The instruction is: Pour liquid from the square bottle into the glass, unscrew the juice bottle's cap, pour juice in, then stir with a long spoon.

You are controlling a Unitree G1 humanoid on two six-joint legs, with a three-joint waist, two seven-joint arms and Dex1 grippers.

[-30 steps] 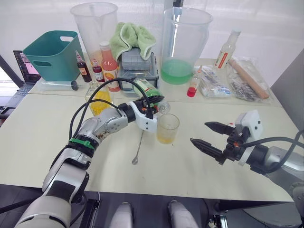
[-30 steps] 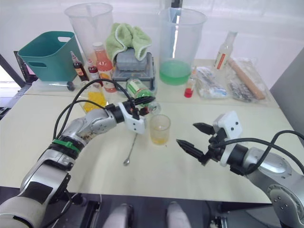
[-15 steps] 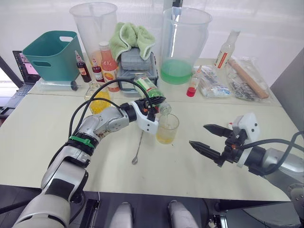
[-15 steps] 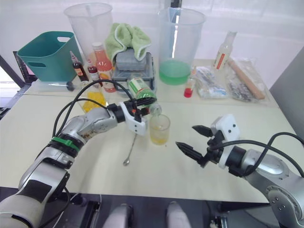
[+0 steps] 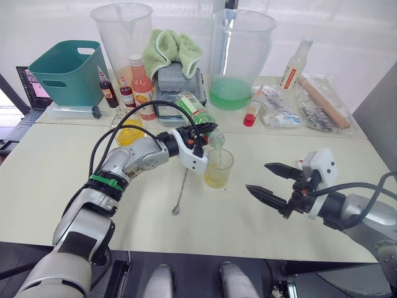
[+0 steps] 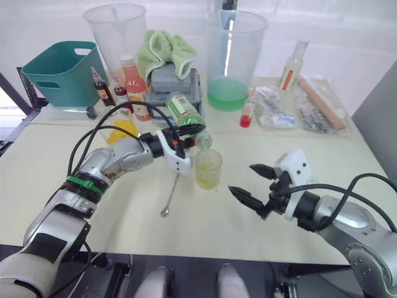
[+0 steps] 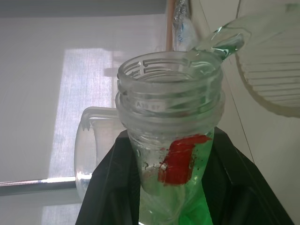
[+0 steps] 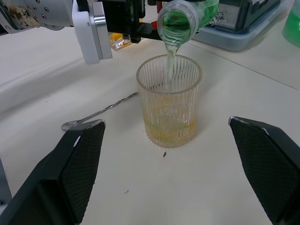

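The left gripper (image 5: 200, 138) pinches the juice bottle (image 5: 197, 113), tipped over the glass (image 5: 218, 167). The long spoon (image 5: 182, 192) lies beside the glass. The right gripper (image 5: 273, 183) hovers nearby, fingers spread.

Head stereo pair looks down over the ribbed clear glass tumbler (image 5: 218, 167); right wrist faces it nearby; left wrist apparently sits closest above.

- No word, brand or number can be read with certainty in these pictures.
- The round clear juice bottle with green liquid (image 5: 197, 115), held tilted in the left claw (image 5: 200, 139), has a green-and-white label, but its print is too small to read.
- On the neck ring of this bottle, just above the claw's fingers, there are small raised letters (image 7: 151, 105); they are not legible.
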